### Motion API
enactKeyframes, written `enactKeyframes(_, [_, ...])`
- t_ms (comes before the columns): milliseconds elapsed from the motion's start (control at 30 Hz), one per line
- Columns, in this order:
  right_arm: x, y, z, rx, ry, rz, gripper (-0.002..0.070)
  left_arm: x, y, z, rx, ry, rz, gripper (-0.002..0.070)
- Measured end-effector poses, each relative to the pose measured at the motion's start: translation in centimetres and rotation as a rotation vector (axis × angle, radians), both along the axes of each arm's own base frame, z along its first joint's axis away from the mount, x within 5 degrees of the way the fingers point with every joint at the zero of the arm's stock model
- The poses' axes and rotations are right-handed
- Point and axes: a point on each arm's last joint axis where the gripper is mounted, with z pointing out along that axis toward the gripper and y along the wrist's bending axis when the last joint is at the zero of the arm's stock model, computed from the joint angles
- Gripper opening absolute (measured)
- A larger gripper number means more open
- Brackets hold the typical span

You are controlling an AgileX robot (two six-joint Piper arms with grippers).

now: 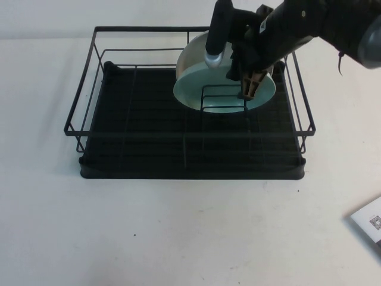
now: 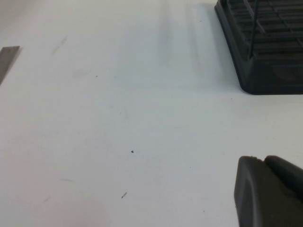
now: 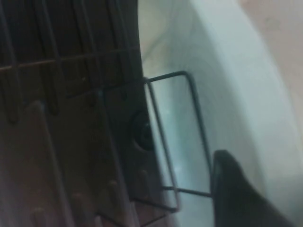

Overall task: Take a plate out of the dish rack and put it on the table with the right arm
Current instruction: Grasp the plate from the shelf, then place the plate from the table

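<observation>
The mint-green plate (image 1: 223,89) leans upright in the small wire holder (image 1: 221,100) at the back right of the black dish rack (image 1: 190,161) on the white table (image 1: 178,232). My right gripper (image 1: 252,82) reaches down into the rack from the back right and is open at the plate's upper right edge, with its brownish fingertip (image 1: 251,88) in front of the plate's face. In the right wrist view one dark fingertip (image 3: 234,189) lies against the plate (image 3: 222,99) beside the holder wire (image 3: 196,109); the other is out of view. My left gripper (image 2: 265,163) is shut and empty over bare table.
A pale grey-white plate (image 1: 193,55) leans behind the green one. The rack's wire walls (image 1: 303,101) stand close around my right arm. A white card (image 1: 369,221) lies at the table's front right. A rack corner (image 2: 265,71) and a grey strip (image 2: 7,59) show in the left wrist view.
</observation>
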Motion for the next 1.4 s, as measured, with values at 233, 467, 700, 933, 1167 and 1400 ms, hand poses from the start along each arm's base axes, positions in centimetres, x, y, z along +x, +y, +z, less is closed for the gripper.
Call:
enactKeyframes(233, [-0.2, -0.4, 1.7, -0.011, -0.084, 0.004, 0.0110, 0.0, 0.0, 0.0, 0.000, 0.000, 0.000, -0.0006])
enactKeyframes(467, [-1.7, -1.2, 5.2, 0.020, -0.150, 0.002, 0.0104, 0.0, 0.0, 0.0, 0.000, 0.000, 0.000, -0.0006])
enactKeyframes(700, [-5.9, -2.5, 10.3, 0.140, -0.108, -0.002, 0.0081, 0.0, 0.0, 0.0, 0.000, 0.000, 0.000, -0.0006])
enactKeyframes(933, [-12.2, -5.3, 15.0, 0.287, 0.083, -0.152, 0.0081, 0.0, 0.0, 0.0, 0.000, 0.000, 0.000, -0.0006])
enactKeyframes(1167, [-17.7, -7.7, 13.9, 0.392, 0.315, -0.338, 0.0081, 0.0, 0.0, 0.0, 0.000, 0.000, 0.000, -0.0006])
enactKeyframes(1400, [-21.4, -8.4, 5.1, 0.677, 0.558, -0.576, 0.0081, 0.0, 0.0, 0.0, 0.000, 0.000, 0.000, -0.0006])
